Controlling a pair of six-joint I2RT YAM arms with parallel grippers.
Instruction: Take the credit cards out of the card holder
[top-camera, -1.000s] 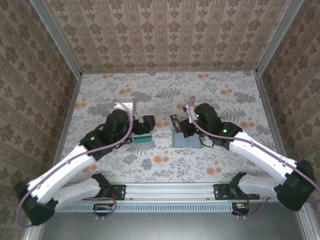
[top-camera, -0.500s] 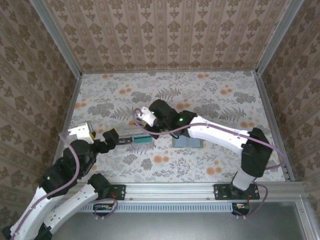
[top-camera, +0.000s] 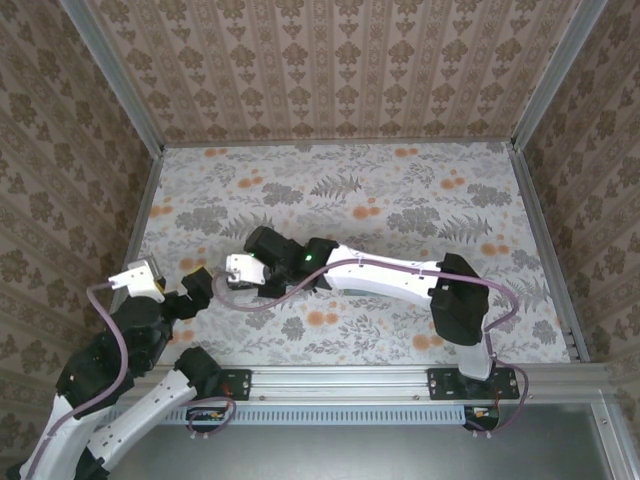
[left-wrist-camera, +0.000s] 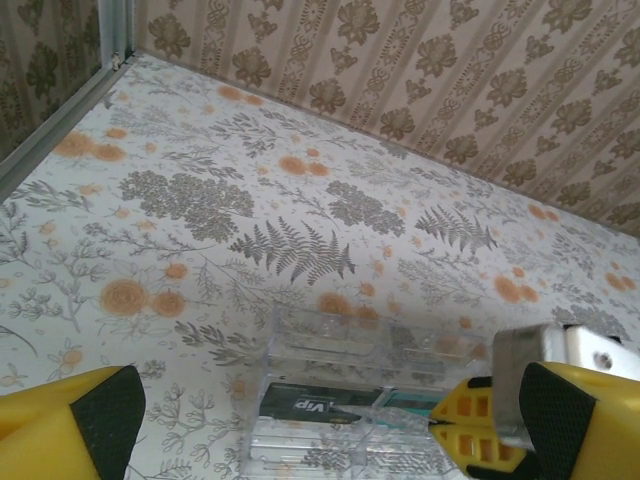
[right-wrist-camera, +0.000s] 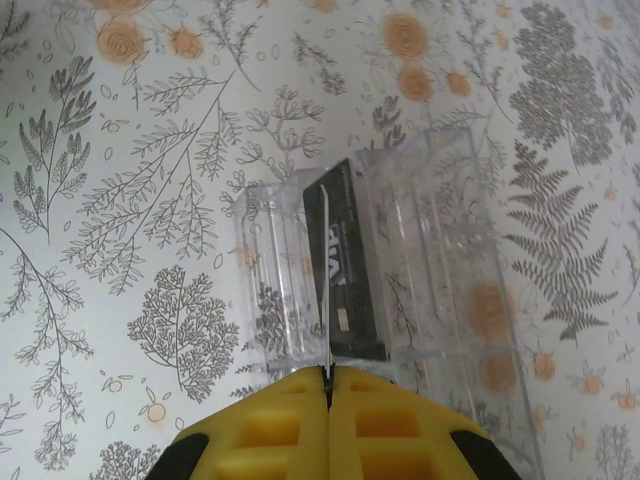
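The right gripper (right-wrist-camera: 328, 385) pinches a credit card (right-wrist-camera: 324, 270) edge-on at its near end; thin, stiff, light, likely slippery; the left gripper (left-wrist-camera: 295, 425) stands wide, empty.

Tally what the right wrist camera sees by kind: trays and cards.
Clear tray: 1
Cards: 2 (a dark card lying flat in the tray, and a thin card seen edge-on, pinched in the right fingers)
Total: 3
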